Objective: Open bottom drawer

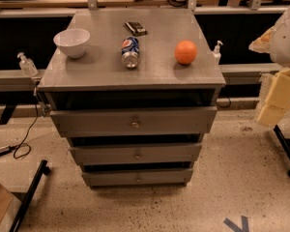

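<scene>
Bottom drawer sits lowest of three on the grey cabinet, just above the floor, under the middle drawer and top drawer. Front panel thin, flat, stiff; probably light, sliding straight out on runners. Only purchase is the tiny centre knob: small, likely slick, so pinch squarely and pull level, or it slips. Gripper hangs at the right edge on the pale arm, well apart from the cabinet, holding nothing visible; it stands fully open.
</scene>
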